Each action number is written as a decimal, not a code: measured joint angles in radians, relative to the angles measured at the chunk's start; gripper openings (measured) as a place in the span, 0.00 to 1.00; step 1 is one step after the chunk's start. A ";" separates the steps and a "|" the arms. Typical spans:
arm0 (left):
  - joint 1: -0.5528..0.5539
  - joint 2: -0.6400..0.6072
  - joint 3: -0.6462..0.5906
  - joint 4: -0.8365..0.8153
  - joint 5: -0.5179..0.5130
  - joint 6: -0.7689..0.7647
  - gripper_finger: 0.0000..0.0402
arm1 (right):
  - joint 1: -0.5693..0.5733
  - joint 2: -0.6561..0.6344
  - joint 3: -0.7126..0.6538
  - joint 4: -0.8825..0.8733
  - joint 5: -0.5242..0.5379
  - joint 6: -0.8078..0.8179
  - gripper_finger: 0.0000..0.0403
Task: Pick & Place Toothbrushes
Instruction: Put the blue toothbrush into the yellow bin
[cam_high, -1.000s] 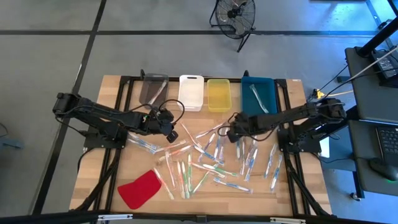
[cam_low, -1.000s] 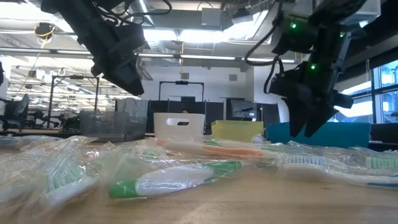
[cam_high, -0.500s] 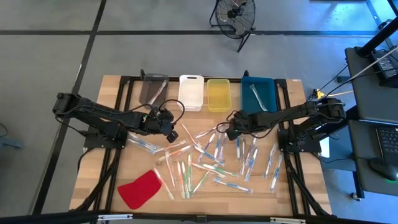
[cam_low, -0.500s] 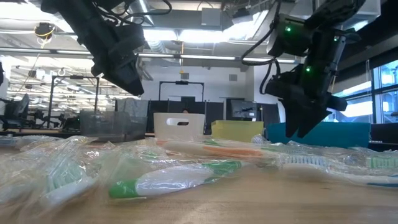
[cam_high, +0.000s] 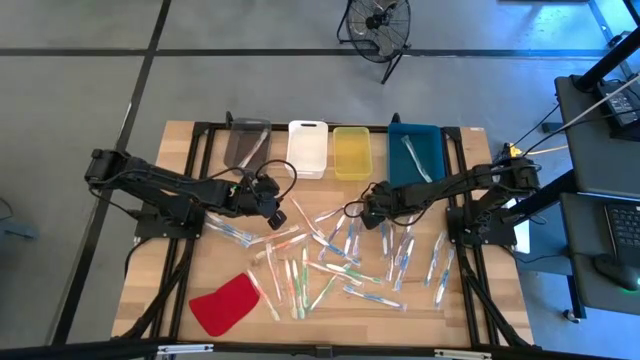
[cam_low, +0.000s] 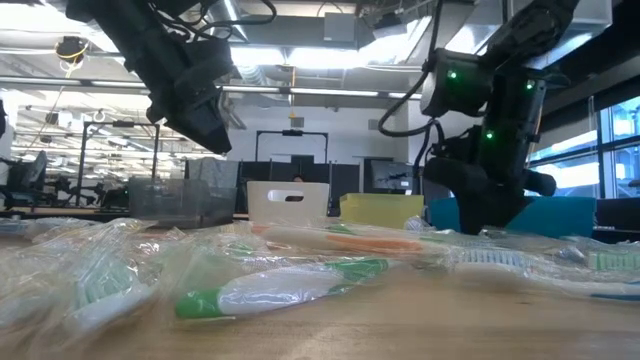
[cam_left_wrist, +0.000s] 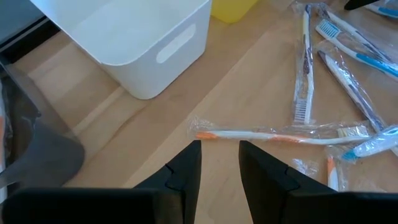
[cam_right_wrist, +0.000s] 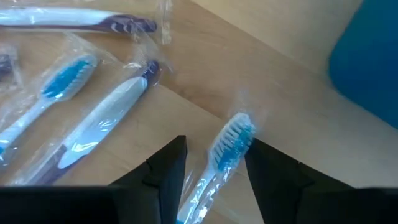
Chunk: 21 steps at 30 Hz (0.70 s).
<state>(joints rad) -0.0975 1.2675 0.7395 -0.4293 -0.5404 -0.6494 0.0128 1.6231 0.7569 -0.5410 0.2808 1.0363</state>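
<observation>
Left end effector raised, right one low, both parted.

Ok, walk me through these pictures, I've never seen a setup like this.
Two dark robot arms work at a wooden table. One picture looks straight down, one looks level across the tabletop, and one camera sits on each wrist.

Wrapped toothbrushes lie scattered mid-table, beside a flat red piece. At the far edge stand four bins: grey, white, yellow and blue.

The left gripper hovers open before an orange toothbrush, holding nothing. The right gripper sits low with its fingers either side of a blue-bristled toothbrush, not yet closed on it.
</observation>
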 joint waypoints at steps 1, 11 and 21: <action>0.000 0.000 0.000 0.000 0.000 0.000 0.25 | 0.000 0.001 0.000 0.000 0.000 0.000 0.41; 0.000 0.000 0.000 0.000 0.000 0.000 0.25 | 0.000 -0.004 0.000 0.006 -0.007 0.025 0.17; 0.000 0.000 0.000 0.000 0.009 0.000 0.25 | -0.001 -0.042 -0.005 0.000 -0.008 0.027 0.16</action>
<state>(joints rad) -0.0975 1.2675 0.7395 -0.4294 -0.5316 -0.6491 0.0120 1.5815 0.7517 -0.5410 0.2724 1.0634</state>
